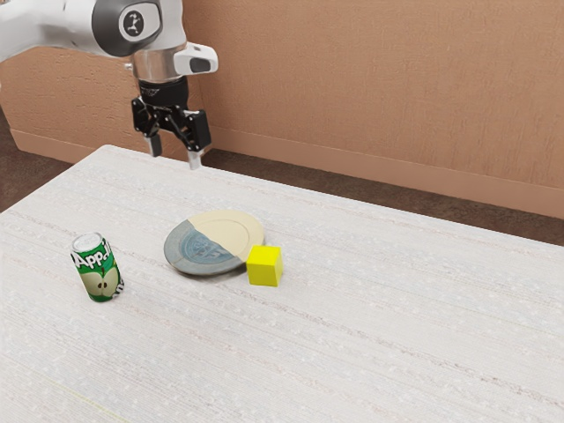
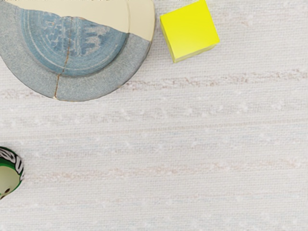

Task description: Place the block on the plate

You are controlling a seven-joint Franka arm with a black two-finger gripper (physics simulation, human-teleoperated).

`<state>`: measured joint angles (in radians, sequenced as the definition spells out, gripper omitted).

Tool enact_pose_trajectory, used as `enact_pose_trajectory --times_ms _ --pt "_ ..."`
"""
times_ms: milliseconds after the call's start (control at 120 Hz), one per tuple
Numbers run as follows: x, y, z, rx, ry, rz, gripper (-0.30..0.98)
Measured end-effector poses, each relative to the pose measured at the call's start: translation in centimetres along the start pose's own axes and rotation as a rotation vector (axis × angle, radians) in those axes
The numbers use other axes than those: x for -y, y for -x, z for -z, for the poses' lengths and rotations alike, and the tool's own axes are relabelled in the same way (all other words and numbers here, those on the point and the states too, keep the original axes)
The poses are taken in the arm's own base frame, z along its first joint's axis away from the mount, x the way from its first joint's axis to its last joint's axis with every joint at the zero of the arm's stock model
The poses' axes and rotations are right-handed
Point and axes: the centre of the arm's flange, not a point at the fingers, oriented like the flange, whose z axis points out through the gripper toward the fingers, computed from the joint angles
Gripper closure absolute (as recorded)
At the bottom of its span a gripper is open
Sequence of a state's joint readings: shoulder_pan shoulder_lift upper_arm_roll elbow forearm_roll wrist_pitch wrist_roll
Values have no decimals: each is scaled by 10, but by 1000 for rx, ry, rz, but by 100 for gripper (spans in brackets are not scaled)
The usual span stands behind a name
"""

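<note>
"App" in white letters on the green can (image 1: 99, 269), the word's ending unclear

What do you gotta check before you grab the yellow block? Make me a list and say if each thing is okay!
1. Gripper open and empty: ok, its fingers stand apart with nothing between them.
2. Gripper over the block: not ok, it is up high, off toward the exterior view's left.
3. Block sitting flat on the table: ok, beside the plate.
4. Room on the plate: ok, nothing is on it.
5. Can away from the block: ok, it stands well apart from it.
6. Plate not cracked: not ok, the thin line across its blue part is a crack.
</note>
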<state>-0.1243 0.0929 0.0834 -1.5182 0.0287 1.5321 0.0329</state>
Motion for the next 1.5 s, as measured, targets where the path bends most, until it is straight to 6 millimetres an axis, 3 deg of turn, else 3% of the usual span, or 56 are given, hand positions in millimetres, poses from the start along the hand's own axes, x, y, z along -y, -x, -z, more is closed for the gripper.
enact_pose_trajectory --times_ms 133,275,417,567,725,1117,1250,1500 --pt "-4 -3 -2 -6 9 -23 0" --pt "-6 -32 -38 5 12 42 0" --pt "-6 -51 -62 -9 17 171 0" --pt "-32 -72 -90 -17 27 305 0" --pt "-38 -89 -117 -29 37 491 0" --pt "-61 -102 -132 -46 74 892 0" --pt "-84 -102 -131 -60 64 986 0" --pt "-95 -119 -162 -37 65 1187 0"
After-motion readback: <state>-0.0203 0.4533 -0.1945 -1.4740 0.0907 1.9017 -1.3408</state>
